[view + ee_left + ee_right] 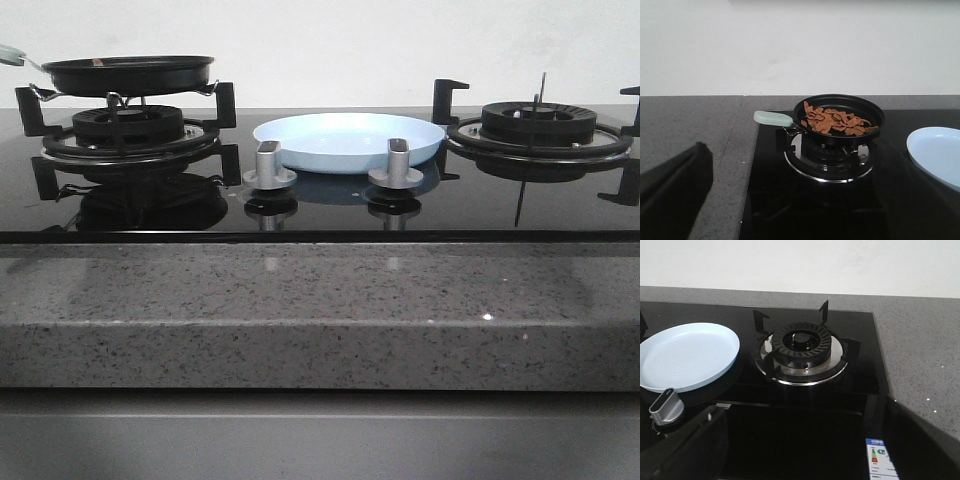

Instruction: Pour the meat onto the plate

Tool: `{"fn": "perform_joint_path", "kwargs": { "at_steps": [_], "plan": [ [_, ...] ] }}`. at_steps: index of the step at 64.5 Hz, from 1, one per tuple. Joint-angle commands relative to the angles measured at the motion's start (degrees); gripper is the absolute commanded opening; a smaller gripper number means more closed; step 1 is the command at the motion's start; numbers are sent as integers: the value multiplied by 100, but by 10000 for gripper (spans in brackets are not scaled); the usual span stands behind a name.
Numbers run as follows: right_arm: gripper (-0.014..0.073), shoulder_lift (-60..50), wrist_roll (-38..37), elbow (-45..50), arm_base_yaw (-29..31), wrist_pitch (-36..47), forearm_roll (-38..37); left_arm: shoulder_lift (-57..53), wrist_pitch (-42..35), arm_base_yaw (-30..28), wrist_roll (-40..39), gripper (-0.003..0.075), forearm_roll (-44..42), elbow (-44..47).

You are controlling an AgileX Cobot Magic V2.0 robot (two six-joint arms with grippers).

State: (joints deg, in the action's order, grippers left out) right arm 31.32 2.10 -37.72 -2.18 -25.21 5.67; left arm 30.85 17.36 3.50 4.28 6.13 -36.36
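Observation:
The meat (836,121) is a heap of small orange-brown pieces in a black frying pan (840,112) with a pale green handle (772,118). The pan (128,72) sits on the left burner. The pale blue plate (348,140) lies bare on the cooktop between the two burners, also seen in both wrist views (936,152) (687,356). My left gripper (800,220) hangs open, well short of the pan, one dark finger (672,192) over the counter. My right gripper (800,460) is open too, near the right burner, holding nothing. Neither gripper shows in the front view.
The right burner (802,347) with its black pan supports stands bare. Two silver knobs (268,165) (396,163) stand in front of the plate. A grey speckled stone counter (320,300) surrounds the black glass cooktop, and a white wall runs behind it.

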Motion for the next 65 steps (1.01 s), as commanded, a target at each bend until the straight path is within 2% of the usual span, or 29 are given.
{"fn": "perform_joint_path", "kwargs": {
  "at_steps": [1, 18, 29, 49, 65],
  "plan": [
    [640, 47, 45, -199, 38, 418, -56, 44, -517, 13, -52, 636, 27, -206],
    [640, 160, 45, -206, 38, 457, 74, 44, -517, 13, -52, 636, 27, -206],
    [640, 739, 45, -535, 38, 447, 233, 44, -517, 13, -52, 636, 27, -206],
    [640, 2972, 56, -2302, 0, -639, 478, 44, -517, 13, -52, 636, 27, -206],
    [639, 4688, 125, -3808, -619, -1414, 506, 44, -517, 13, -52, 636, 27, -206]
  ]
}}
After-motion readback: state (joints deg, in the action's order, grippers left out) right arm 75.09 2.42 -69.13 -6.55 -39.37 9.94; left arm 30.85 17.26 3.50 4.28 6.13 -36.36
